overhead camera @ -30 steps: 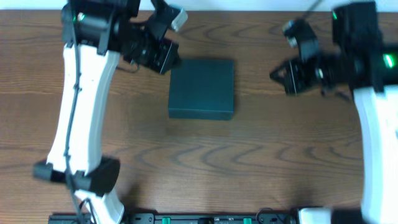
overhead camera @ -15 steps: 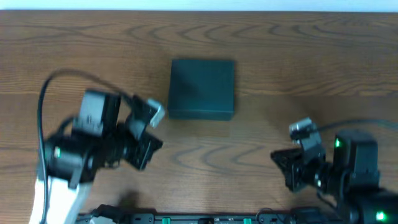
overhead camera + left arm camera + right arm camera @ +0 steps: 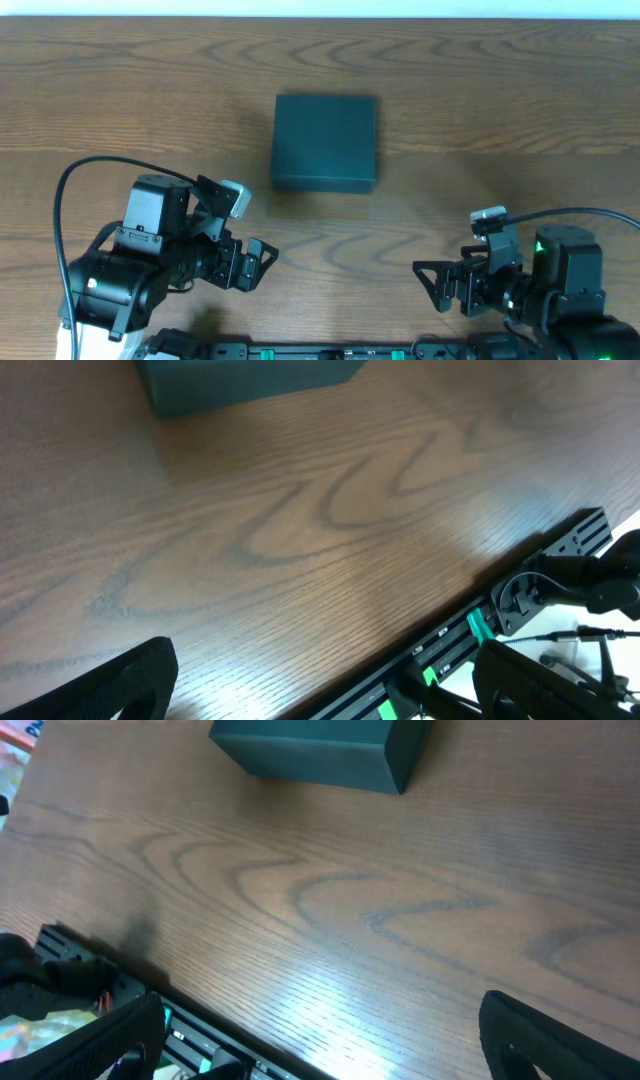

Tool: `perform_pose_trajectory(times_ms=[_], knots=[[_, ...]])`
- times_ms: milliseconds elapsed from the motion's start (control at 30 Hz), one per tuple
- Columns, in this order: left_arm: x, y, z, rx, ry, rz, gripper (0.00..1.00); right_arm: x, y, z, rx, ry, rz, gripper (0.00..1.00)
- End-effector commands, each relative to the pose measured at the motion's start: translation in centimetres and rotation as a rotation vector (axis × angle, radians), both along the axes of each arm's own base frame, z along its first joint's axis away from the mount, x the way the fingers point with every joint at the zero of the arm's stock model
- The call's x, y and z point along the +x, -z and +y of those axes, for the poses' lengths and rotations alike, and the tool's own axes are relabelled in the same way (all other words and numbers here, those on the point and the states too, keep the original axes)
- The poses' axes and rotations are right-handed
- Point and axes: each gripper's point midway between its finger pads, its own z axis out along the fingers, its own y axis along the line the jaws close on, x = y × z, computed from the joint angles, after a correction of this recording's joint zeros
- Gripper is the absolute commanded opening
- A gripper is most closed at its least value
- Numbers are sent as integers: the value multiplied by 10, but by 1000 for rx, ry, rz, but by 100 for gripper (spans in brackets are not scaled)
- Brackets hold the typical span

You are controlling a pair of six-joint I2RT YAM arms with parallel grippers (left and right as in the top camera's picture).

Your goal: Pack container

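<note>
The container (image 3: 325, 142) is a dark teal square box with its lid down flat, standing at the middle of the far half of the table. It also shows at the top of the left wrist view, container (image 3: 240, 380), and of the right wrist view, container (image 3: 320, 750). My left gripper (image 3: 255, 265) is low at the front left, open and empty, well short of the box. My right gripper (image 3: 428, 284) is at the front right, also open and empty. In both wrist views the left gripper (image 3: 330, 695) and the right gripper (image 3: 325, 1045) have wide jaws with nothing held between them.
A black rail with green clips (image 3: 330, 352) runs along the table's front edge, right below both grippers; the same rail (image 3: 470, 635) crosses the left wrist view. Something colourful (image 3: 30, 1025) lies off the table edge at the right wrist view's lower left.
Both arms have drawn back from beside the box at the far side to the front edge. Both grippers have gone from shut to open. The box has not moved.
</note>
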Motion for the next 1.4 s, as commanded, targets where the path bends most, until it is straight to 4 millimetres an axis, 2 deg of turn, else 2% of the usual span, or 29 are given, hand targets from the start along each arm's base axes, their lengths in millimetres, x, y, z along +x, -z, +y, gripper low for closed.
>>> perform_pose_trajectory(times_ms=[0,433,500,633,700,800,967,1200,1367], knots=[[0,2,3,10,-22,8,96,-1,1,1,6,4,10,99],[1,1,7,31,-31,-13,96,-1,1,1,6,4,10,99],[10,1,21,107,-73,-79,96,-1,1,1,6,4,10,99],[50,-16,50,207,-225,-343,95,-1,1,1,6,4,10,99],[60,-15,66,225,-305,-443,95,-1,1,1,6,5,10,99],[65,4,81,203,-388,-524,96,-1,1,1,6,4,10,99],[63,42,94,138,-466,-607,96,-1,1,1,6,4,10,99],[60,71,118,127,-598,-692,96,-1,1,1,6,4,10,99],[57,89,125,139,-630,-717,96,-1,1,1,6,4,10,99]])
